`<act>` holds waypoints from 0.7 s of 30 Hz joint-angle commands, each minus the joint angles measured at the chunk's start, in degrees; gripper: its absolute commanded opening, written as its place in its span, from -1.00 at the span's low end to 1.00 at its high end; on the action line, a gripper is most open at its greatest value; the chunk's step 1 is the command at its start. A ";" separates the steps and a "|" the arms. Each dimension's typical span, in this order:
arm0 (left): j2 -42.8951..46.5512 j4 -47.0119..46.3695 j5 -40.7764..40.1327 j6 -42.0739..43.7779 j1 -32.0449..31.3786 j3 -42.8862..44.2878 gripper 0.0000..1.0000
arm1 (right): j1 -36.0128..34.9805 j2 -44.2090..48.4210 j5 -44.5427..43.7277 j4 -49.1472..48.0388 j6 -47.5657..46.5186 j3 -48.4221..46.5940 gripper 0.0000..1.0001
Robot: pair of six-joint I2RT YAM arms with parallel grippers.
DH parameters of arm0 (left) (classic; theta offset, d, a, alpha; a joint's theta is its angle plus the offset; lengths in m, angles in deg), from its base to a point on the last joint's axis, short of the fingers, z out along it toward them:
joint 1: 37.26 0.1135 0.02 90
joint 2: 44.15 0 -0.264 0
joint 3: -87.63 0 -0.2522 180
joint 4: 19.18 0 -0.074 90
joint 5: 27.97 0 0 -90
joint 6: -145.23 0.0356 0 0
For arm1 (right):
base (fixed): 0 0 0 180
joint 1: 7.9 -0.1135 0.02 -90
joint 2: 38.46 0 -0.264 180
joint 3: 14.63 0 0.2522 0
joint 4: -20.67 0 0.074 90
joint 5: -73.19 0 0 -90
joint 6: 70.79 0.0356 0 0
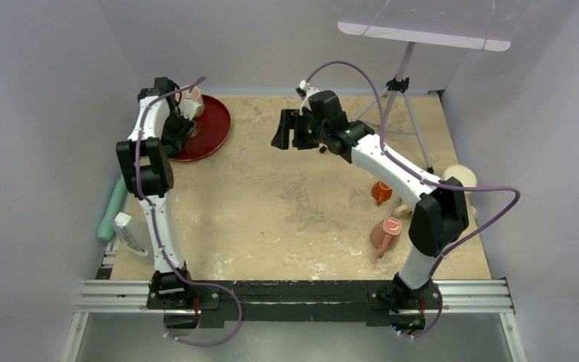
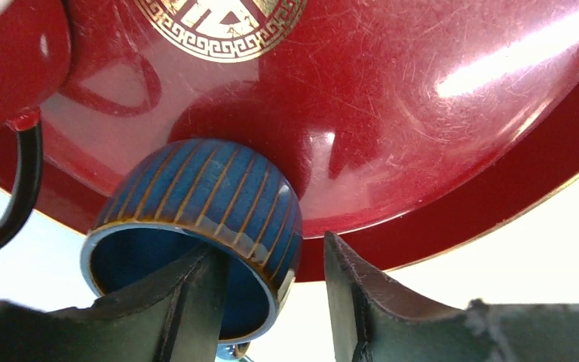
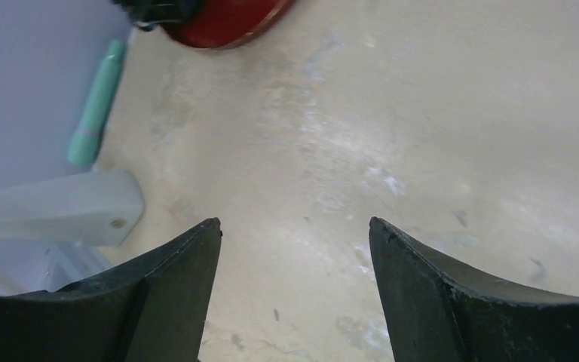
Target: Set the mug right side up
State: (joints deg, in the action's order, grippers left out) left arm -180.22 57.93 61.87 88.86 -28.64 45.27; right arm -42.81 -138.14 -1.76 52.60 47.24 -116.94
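L wrist cam, nearest first: left gripper [image 2: 271,249] is parted, not clamped. Picture-left finger sits inside the mug [image 2: 203,188] mouth, the other just outside its wall w/ a thin gap showing, so the wall is betw the fingers. Mug lies on its side: mouth faces the cam & gripper, base points away toward plate centre, long axis approx along the line of sight, tipped up a bit. Blue glaze, thin brown vertical stripes outside, plain blue inside, brown-edged rim; handle can't be made out. It rests at the near edge of the red plate [image 2: 422,113], which has a gold key-pattern medallion further in. Top cam: plate is at the far-L of the table [image 1: 286,219], L arm reaching over it; mug hidden there. Right gripper [image 3: 294,222] is spread wide, nothing betw the fingers, over bare tabletop mid-far. R side near that arm: orange mug [image 1: 381,191], pink mug [image 1: 386,232].
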 commanded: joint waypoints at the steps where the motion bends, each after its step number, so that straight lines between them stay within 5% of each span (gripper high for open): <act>1: 5.26 -3.78 0.74 0.00 0.26 -0.38 0.11 | 1.06 5.60 -22.86 8.27 3.48 1.38 0.52; 4: 9.74 -5.24 1.19 -0.79 0.09 -1.86 0.27 | 4.03 8.25 -34.31 10.64 6.70 6.89 0.53; 12: 28.85 -6.92 10.75 -6.23 -1.17 -13.44 0.36 | 16.70 16.47 -40.75 12.77 15.60 24.88 0.76; 21: 43.85 -7.25 21.99 -7.83 -2.82 -27.26 0.42 | 26.56 12.63 -35.66 7.06 12.41 29.97 0.82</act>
State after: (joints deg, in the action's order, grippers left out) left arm -137.01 50.45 77.73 82.21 -31.13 21.40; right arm -18.20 -124.00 -38.26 63.77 60.33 -87.28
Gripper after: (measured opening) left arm 0.708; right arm 0.910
